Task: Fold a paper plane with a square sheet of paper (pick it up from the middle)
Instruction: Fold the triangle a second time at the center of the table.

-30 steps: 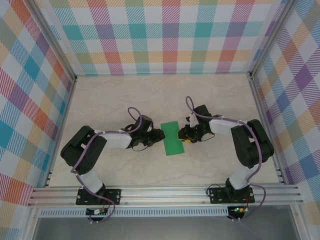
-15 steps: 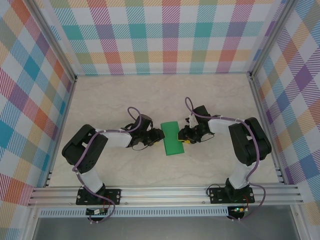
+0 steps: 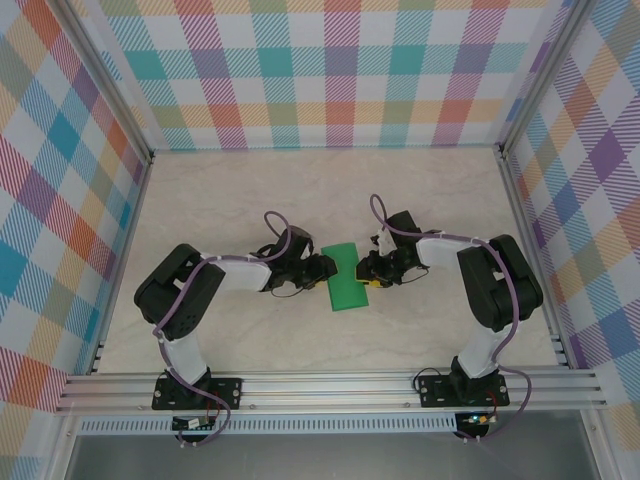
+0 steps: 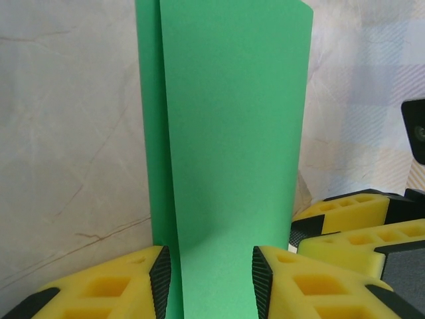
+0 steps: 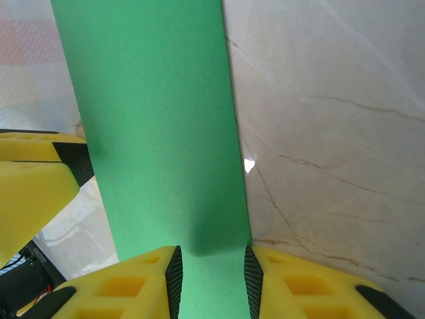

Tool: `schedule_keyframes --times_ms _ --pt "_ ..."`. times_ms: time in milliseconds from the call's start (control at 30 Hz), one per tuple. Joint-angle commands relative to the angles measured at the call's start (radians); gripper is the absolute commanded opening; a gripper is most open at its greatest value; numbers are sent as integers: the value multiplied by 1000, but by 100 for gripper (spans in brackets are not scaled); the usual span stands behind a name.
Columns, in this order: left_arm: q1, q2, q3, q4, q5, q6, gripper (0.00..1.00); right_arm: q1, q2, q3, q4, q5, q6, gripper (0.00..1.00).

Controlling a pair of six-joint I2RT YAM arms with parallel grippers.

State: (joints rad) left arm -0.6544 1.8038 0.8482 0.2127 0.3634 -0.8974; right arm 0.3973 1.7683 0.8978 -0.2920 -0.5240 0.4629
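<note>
Lying at centre frame on the desk (image 3: pixel 250 200), a folded green sheet of paper (image 3: pixel 345 278), left edge under the left pincer (image 3: pixel 323 269), right edge under the right pincer (image 3: pixel 366 272), both with jaws partly apart.

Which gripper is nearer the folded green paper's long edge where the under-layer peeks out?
Left. The left gripper is at that edge of the folded green paper; the right gripper is at the opposite edge.

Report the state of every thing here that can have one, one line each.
square sheet of paper: folded over into a narrow strip, flat on the table
left gripper: jaws part open, down at the paper's left edge
right gripper: jaws part open, down at the paper's right edge
</note>
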Motion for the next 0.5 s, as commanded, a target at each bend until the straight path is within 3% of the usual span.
schedule_keyframes --times_ms 0,467 --pt "-14 24 25 -7 12 -5 40 1 20 -1 5 1 -15 33" --pt "-22 23 33 45 30 -27 41 0 16 -5 10 -11 -15 32"
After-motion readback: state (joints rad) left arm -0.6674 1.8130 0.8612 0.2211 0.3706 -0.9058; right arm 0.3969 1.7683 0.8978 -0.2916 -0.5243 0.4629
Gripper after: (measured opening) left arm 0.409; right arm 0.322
